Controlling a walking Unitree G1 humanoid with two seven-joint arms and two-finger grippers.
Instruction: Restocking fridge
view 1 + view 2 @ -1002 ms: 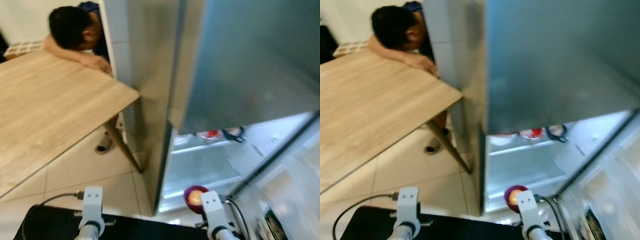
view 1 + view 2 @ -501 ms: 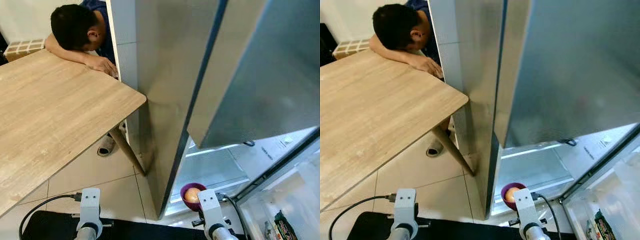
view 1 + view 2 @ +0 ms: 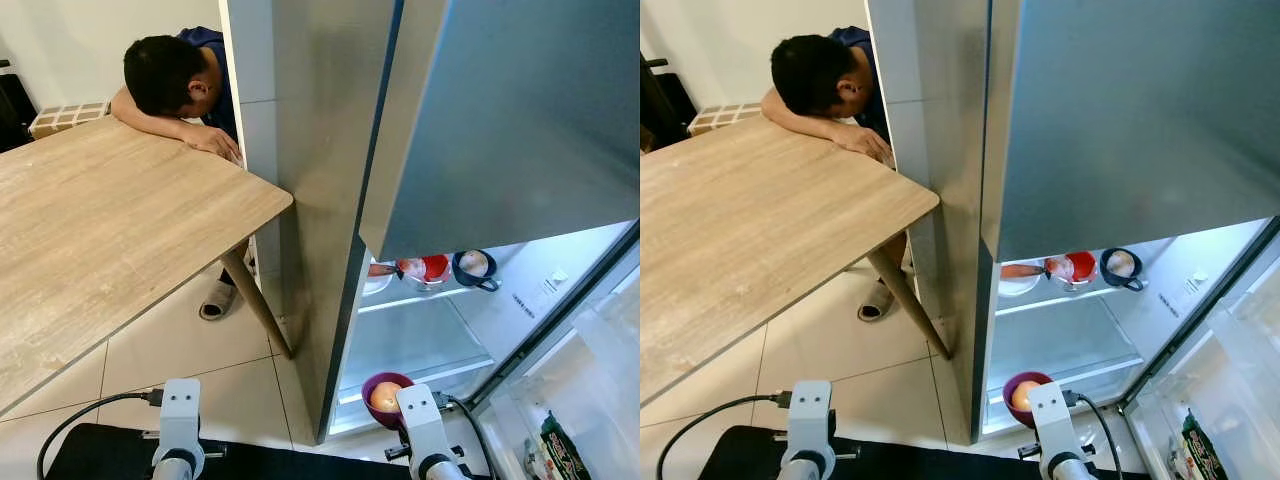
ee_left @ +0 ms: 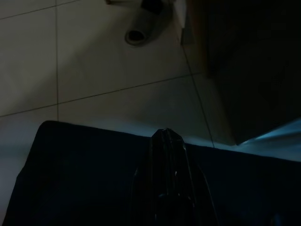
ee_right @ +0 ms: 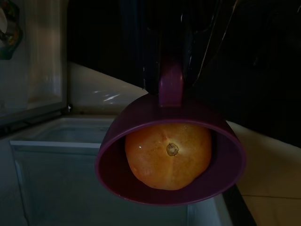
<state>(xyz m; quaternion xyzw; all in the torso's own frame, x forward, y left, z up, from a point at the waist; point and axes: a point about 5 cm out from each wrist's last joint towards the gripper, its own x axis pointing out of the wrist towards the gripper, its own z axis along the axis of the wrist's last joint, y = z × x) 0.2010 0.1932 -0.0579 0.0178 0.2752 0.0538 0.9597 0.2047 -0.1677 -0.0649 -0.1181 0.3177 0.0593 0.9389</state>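
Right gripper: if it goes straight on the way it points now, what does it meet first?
The right gripper holds a purple cup with an orange fruit by its handle. Ahead lies the open fridge's lower compartment; the cup would probably meet the clear drawer front or shelf edge first. Depth is unclear.

pale tiled floor point(image 3: 170, 350) — wooden table point(image 3: 100, 230) | white wall point(image 3: 80, 40) — daylight
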